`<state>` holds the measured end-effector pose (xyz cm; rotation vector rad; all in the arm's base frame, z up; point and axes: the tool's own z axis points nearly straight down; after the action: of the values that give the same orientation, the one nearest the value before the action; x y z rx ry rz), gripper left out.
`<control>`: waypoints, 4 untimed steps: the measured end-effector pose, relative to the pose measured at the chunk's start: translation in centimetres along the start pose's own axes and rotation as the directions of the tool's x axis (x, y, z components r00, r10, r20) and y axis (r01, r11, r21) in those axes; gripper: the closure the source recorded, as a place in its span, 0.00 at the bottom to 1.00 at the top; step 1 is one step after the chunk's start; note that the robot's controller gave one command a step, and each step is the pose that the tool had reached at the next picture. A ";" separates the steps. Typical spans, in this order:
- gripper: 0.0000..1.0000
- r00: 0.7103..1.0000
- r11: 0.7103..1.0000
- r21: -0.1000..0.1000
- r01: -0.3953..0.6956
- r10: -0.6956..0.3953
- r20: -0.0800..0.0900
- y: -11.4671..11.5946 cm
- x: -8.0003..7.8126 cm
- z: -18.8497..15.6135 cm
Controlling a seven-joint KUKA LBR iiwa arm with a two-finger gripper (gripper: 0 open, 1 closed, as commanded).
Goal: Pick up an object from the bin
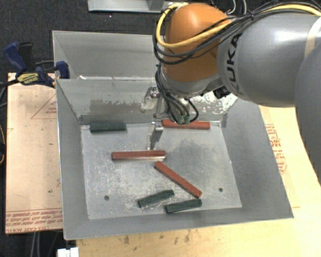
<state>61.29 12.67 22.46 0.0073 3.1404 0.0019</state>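
Observation:
My gripper (156, 138) hangs over the middle of the bin, one thin finger pointing down just above the right end of a red-brown bar (137, 155) that lies flat across the bin floor. A second red-brown bar (186, 125) lies just right of the gripper near the back wall, partly under the wrist. A third red-brown bar (177, 179) lies slanted below and right of the finger. Nothing shows between the fingers.
A dark green bar (107, 126) lies at the back left. Two more dark green bars (155, 198) (183, 206) lie near the front wall. The arm and its orange cover fill the upper right over the bin's back edge.

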 end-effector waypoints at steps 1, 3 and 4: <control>0.00 1.000 1.000 -0.002 0.025 -0.025 0.014 0.4 -0.7 2.8; 0.00 1.000 1.000 0.002 0.009 -0.009 -0.004 -0.5 2.0 11.9; 1.00 0.995 0.995 -0.004 0.098 -0.098 0.023 -4.7 3.1 14.5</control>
<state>58.16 7.98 7.97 -0.1453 3.1139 0.0091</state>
